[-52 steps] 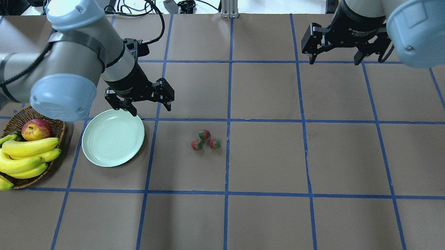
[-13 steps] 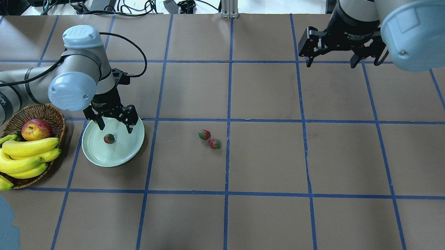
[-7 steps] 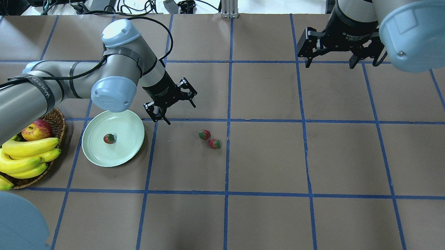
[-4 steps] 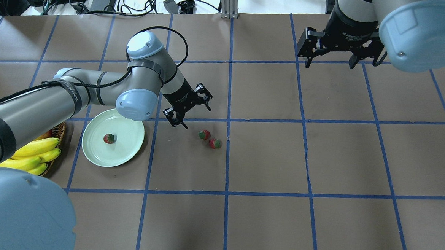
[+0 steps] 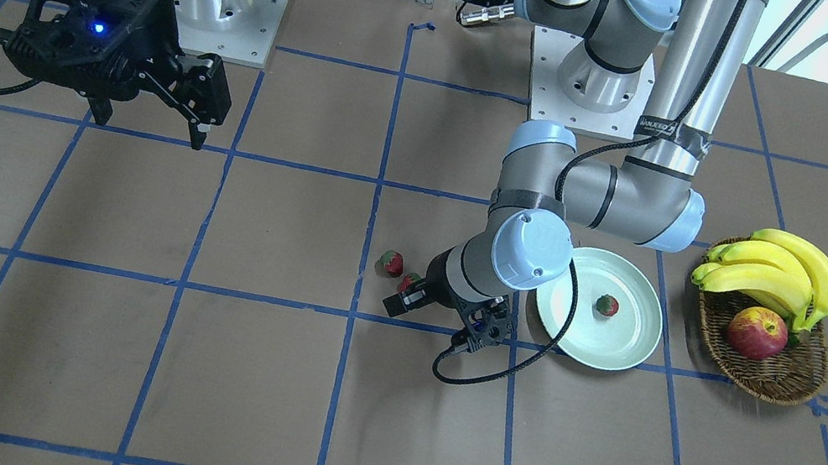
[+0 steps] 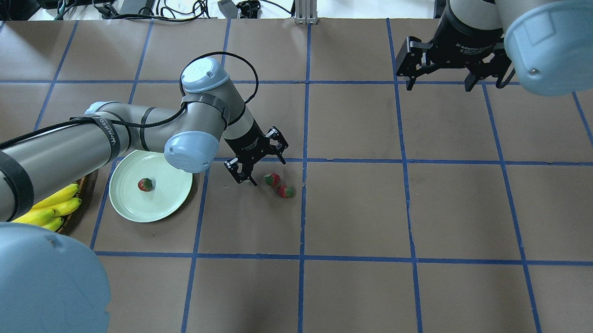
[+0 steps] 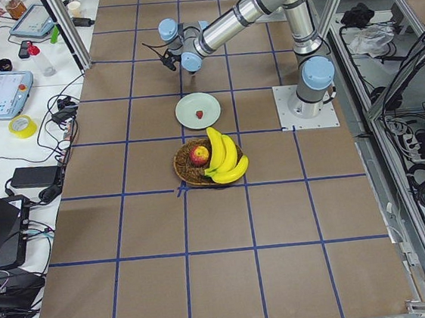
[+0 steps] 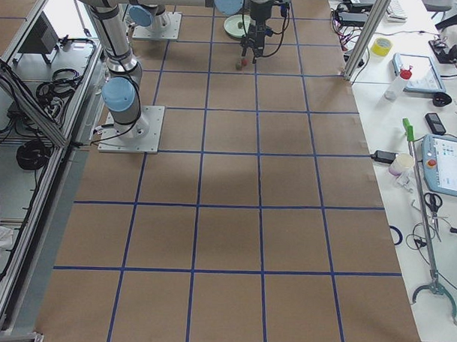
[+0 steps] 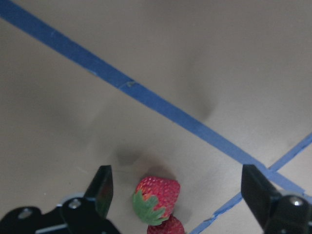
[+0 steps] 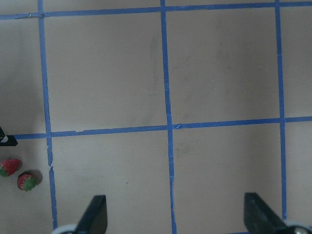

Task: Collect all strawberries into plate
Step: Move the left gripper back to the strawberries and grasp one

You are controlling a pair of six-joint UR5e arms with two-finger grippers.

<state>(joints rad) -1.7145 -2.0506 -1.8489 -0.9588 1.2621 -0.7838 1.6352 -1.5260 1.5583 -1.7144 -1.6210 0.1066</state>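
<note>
One strawberry (image 6: 145, 184) lies on the mint-green plate (image 6: 149, 208), also seen from the front as a strawberry (image 5: 606, 305) on the plate (image 5: 615, 346). Two more strawberries (image 6: 272, 179) (image 6: 286, 191) lie side by side on the brown table to the plate's right. My left gripper (image 6: 268, 171) is open and low over the nearer one. In the left wrist view that strawberry (image 9: 157, 200) sits between the open fingers of the gripper (image 9: 175, 169), and the other berry (image 9: 168, 226) peeks in at the bottom edge. My right gripper (image 6: 439, 86) hangs open at the far right, holding nothing.
A wicker basket (image 5: 771, 382) with bananas (image 5: 782, 272) and an apple (image 5: 756, 333) stands beside the plate, on the side away from the loose berries. Blue tape lines grid the brown table. Cables and boxes lie beyond the far edge.
The left arm has swung right from above the plate, where it left one strawberry, and come down over the two loose berries. Its gripper stays open. The right arm has hardly moved.
</note>
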